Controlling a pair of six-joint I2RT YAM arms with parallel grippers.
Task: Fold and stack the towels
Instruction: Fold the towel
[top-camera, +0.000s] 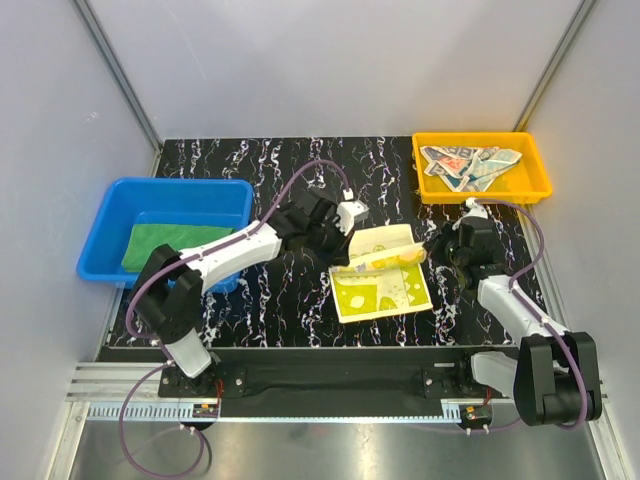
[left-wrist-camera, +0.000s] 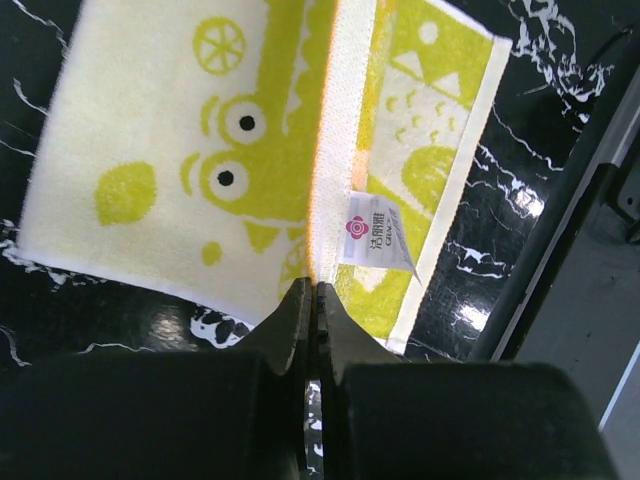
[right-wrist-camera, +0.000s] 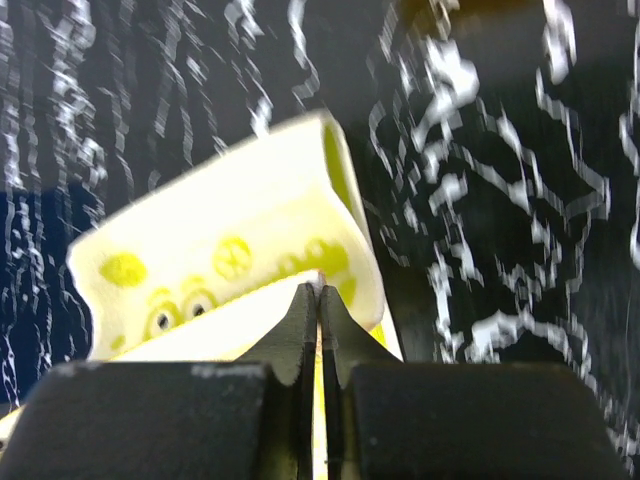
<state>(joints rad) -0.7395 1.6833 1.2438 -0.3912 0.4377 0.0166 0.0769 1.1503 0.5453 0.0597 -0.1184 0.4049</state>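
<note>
Three towels: green towel, cream towel, and crocodile towel clenched by left claw and right claw.

robot lab cell, plain grey panel walls, aluminium frame struts, black marbled tabletop, two robot arms by slotted rail, blue bin, orange bin

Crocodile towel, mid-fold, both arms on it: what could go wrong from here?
1. The left fingers and right fingers pinch only a thin edge of the crocodile towel; it could slip out mid-fold.
2. In the top view the lifted edge runs skewed, so the fold may land crooked.
</note>
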